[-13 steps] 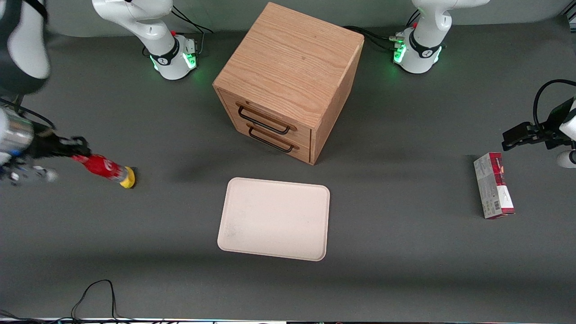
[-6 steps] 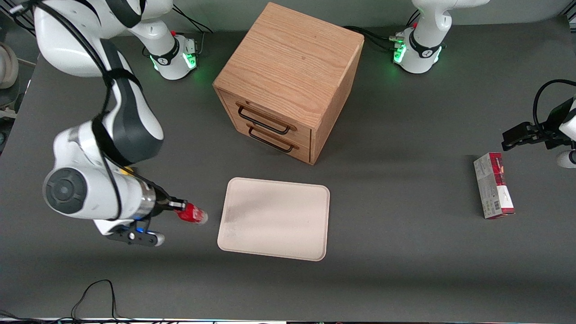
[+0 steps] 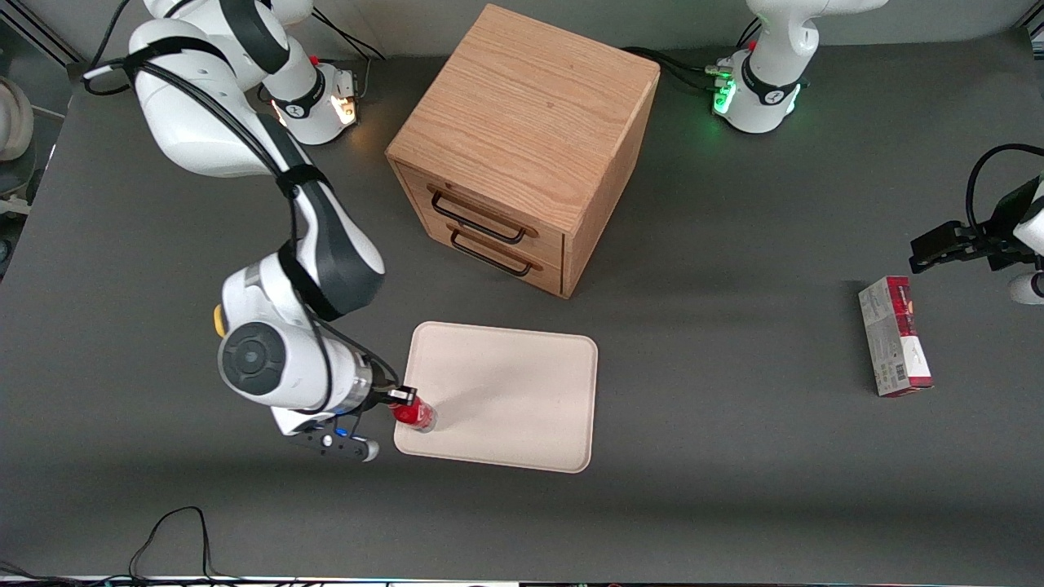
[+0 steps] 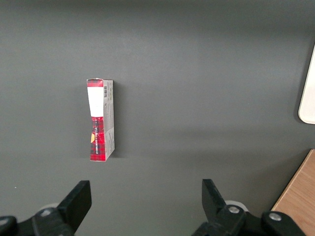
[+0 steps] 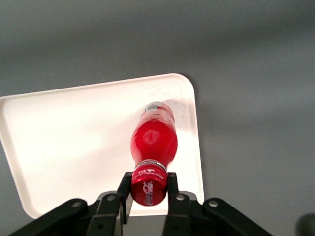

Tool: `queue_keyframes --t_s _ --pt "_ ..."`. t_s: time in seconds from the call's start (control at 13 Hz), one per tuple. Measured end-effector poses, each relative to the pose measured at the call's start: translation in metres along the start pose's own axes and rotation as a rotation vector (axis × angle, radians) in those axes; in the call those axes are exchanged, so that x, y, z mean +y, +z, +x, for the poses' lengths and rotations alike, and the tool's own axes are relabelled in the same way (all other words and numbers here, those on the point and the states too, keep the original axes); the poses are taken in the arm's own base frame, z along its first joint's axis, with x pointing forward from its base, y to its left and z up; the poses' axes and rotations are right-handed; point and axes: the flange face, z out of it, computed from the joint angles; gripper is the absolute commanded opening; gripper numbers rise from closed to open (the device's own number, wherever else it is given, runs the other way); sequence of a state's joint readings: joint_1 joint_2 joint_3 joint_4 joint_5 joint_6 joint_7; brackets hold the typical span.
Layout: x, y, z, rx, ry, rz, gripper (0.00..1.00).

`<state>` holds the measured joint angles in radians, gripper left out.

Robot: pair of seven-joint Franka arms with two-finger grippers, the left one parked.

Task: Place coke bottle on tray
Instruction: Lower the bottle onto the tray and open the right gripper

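Grey table (image 3: 734,489) w/ tray (image 3: 522,391), wooden drawer cabinet (image 3: 522,147), carton (image 3: 895,346).

The small red coke bottle (image 3: 416,413) hangs cap-up over the tray's near corner, gripper (image 5: 148,186) pinching its cap. The cream tray (image 3: 522,391) lies flat in front of the drawers.

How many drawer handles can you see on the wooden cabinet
2. The upper handle and the lower handle sit one above the other on the cabinet front. The gripper holds the coke bottle over the tray edge.
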<state>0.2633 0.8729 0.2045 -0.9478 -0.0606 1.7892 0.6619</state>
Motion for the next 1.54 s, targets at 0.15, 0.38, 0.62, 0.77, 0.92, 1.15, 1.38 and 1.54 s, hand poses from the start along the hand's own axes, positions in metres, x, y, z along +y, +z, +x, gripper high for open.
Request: queue_keyframes --t_s 0.15,0.38,0.62,0.77,0.92,1.15,1.38,1.54 --pt "-0.002 0.007 0.0 0.004 -0.007 -0.016 0.0" --pt "-0.001 0.01 0.001 0.013 -0.011 -0.031 0.0" --pt "0.0 0.013 0.002 0.011 -0.011 -0.036 0.55" --pt "0.0 0.014 0.002 0.01 -0.011 -0.037 1.0" --pt "0.0 0.012 0.003 0.014 -0.011 -0.035 1.0" --pt "-0.001 0.009 0.003 0.019 -0.01 -0.031 1.0" --pt "0.001 0.006 0.005 0.022 -0.007 -0.031 1.0" --pt "0.004 0.0 0.003 0.012 -0.018 -0.042 1.0"
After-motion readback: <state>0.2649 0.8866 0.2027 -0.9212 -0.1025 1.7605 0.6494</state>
